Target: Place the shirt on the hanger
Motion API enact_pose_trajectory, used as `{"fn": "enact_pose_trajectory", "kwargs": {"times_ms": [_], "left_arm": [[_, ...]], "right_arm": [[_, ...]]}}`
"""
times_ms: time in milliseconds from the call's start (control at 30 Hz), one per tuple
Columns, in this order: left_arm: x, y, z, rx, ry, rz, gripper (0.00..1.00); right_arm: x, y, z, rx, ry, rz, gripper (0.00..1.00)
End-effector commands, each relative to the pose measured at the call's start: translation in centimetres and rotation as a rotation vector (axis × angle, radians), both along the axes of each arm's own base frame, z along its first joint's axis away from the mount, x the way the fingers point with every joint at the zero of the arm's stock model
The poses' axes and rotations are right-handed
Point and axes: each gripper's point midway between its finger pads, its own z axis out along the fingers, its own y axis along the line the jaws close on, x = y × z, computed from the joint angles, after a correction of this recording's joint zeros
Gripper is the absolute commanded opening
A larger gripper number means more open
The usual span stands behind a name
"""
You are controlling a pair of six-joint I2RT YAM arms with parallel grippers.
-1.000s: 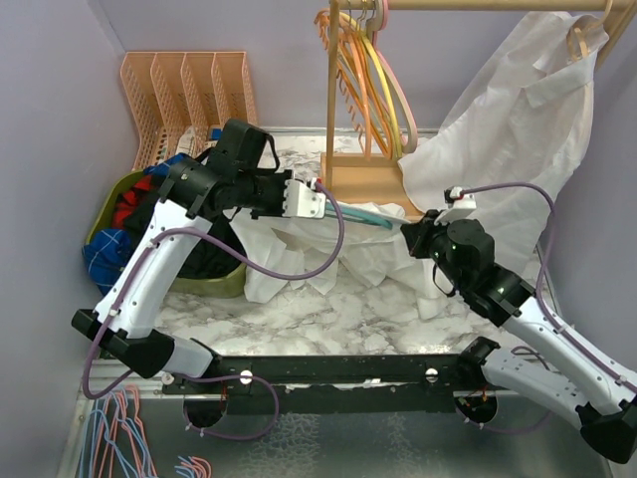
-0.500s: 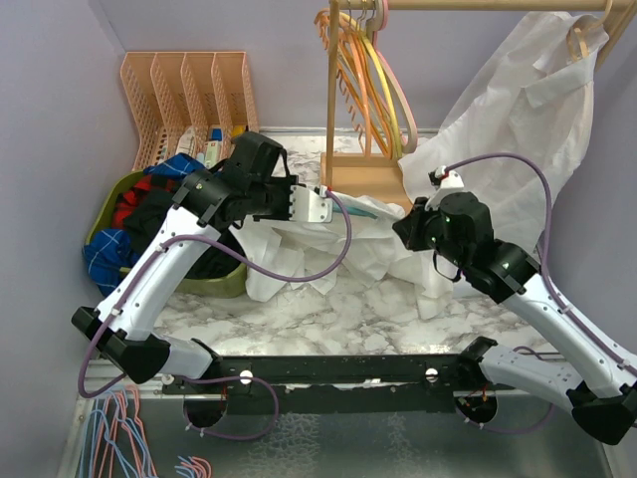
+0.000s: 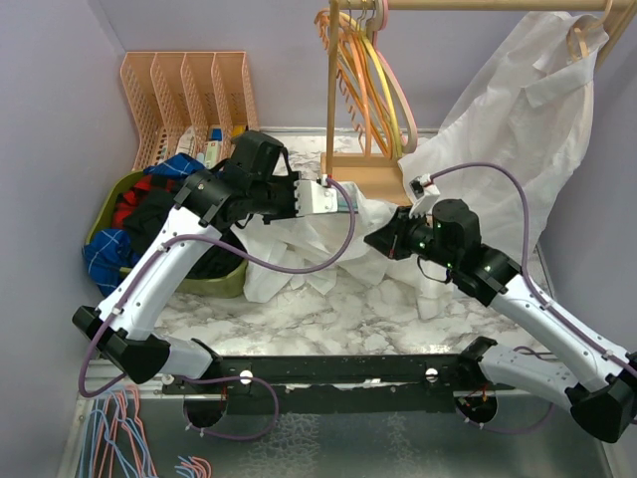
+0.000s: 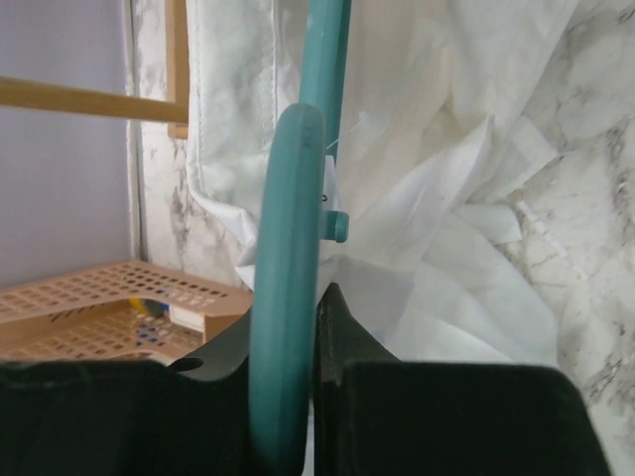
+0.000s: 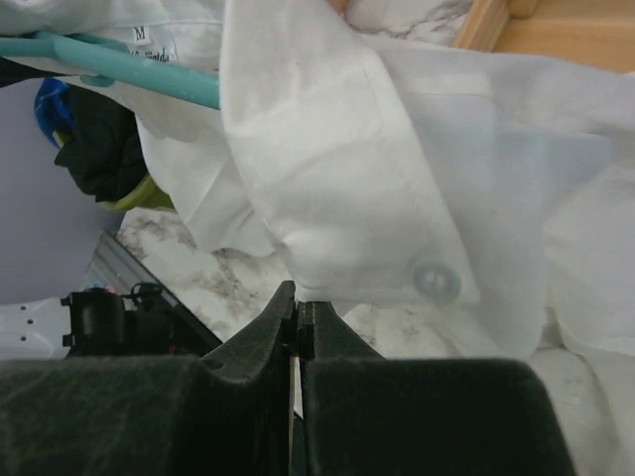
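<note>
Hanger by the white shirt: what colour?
The hanger is teal, clearest in the left wrist view.

Orange rack, green basket, possibly bottles

Both arms bend inward above the surface, pincers nearly facing.
The left arm arches high, wrist level, and the left pincer clamps the hanger. The right arm stretches low and leftward, its right pincer pressed tight on the shirt edge.
</note>
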Motion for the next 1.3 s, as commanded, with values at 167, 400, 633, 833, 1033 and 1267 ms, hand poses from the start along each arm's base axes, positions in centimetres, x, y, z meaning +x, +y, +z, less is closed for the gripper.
{"fn": "enact_pose_trajectory", "kwargs": {"times_ms": [167,400,633,833,1033,1267], "left_arm": [[0.3,-4.1,1.9,-0.306,0.108,0.023,0.0],[0.4,-4.5,1.9,-0.372,0.159,0.038,0.0],[-0.6,-4.1,0.7,-0.352,0.184,0.014,0.0],[-2.5,-3.0,-0.8,-0.278,0.21,-0.042,0.0],[-5.6,-2.3,-2.1,-0.234,0.27,-0.153,0.0],[-8.2,-2.0,-3.2,-0.225,0.326,-0.238,0.0]], "right_arm": [[-1.5,6.2,2.7,0.237,-0.037,0.195,0.01],[-3.3,9.0,2.0,0.29,-0.064,0.223,0.01],[-3.0,7.3,0.5,0.261,-0.085,0.129,0.37],[-4.3,3.3,2.7,0.201,-0.281,0.116,0.99],[-8.1,2.7,3.7,0.093,-0.414,0.344,0.99],[-6.3,-0.4,9.4,-0.035,-0.576,0.215,0.99]]}}
